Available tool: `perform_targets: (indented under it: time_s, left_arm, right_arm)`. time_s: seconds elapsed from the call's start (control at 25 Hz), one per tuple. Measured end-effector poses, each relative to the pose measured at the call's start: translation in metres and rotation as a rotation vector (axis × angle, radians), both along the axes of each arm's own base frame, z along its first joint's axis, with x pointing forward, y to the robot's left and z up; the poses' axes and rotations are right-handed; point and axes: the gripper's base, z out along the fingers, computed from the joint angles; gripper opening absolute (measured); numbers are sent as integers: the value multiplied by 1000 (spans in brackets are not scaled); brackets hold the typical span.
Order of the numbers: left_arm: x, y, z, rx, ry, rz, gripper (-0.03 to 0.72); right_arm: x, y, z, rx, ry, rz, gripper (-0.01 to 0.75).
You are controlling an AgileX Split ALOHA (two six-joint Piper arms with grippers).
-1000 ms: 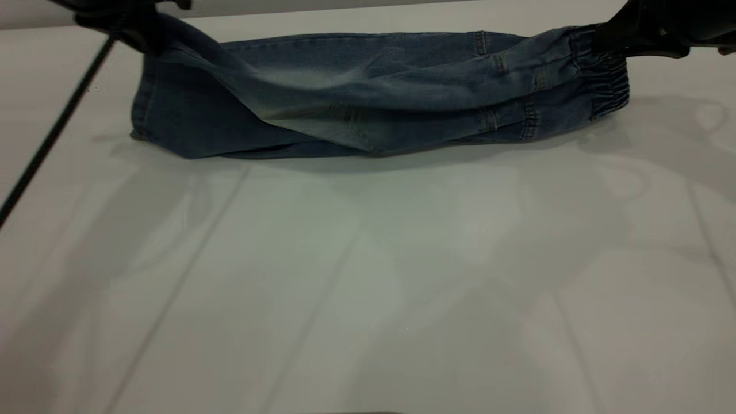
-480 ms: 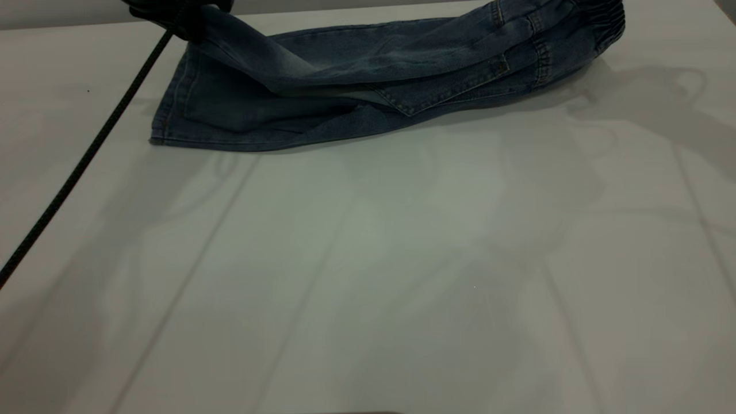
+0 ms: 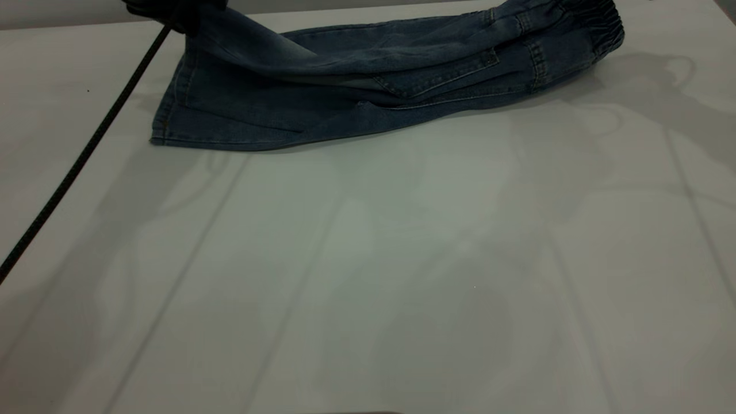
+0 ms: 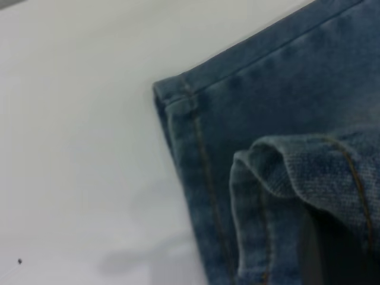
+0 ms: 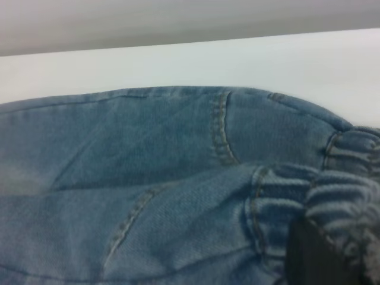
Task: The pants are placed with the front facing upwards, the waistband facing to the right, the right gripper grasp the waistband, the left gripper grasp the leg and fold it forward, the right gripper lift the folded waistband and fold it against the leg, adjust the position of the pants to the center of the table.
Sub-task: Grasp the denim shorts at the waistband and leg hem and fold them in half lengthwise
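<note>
Currently the lengthwise fold is in hand: the pants [image 3: 368, 86] lie at the far edge of the surface [image 3: 368, 276], leg cuff pinched in the left tool [image 3: 172, 11], waistband [image 3: 598, 26] clamped in the right tool [image 5: 314, 255]; next, lower both ends forward evenly.

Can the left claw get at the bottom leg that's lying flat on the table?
Probably not right now: the left claw looks busy holding the other leg up. The flat leg itself lies mostly covered beneath, with its cuff end showing.

Pants [image 3: 345, 86] across table's [image 3: 368, 259] far edge, waistband [image 3: 601, 23] right.
</note>
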Motion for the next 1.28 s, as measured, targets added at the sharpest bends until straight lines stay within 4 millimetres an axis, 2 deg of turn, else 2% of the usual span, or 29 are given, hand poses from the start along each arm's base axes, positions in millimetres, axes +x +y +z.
perform_targets:
  time_s: [0.16,0.32,0.4,0.52,0.68,0.8,0.96,1.16,1.28]
  left_arm:
    - [2,6,-9,-10,12,25,44]
    - [3,6,-12,-25,4,35,46]
    - [4,6,-11,-29,-9,33,55]
    - [6,5,-9,-36,-32,28,104]
    - [7,5,-8,-44,-57,24,265]
    - [10,4,-5,-30,-75,5,391]
    - [20,4,14,10,-66,-5,526]
    - [20,8,35,82,114,37,559]
    - [19,11,43,112,182,45,559]
  right_arm:
    - [1,-1,-6,-7,13,-11,150]
    - [1,-2,-10,-12,26,-18,290]
    - [2,-2,-9,-9,25,-25,385]
    - [4,-3,-8,2,31,-50,531]
    - [6,-5,-6,32,48,-91,662]
    - [5,-5,-7,48,68,-105,670]
    - [1,-2,-4,79,127,-88,635]
    - [-11,5,10,214,272,3,623]
    - [-17,-3,13,311,376,15,619]
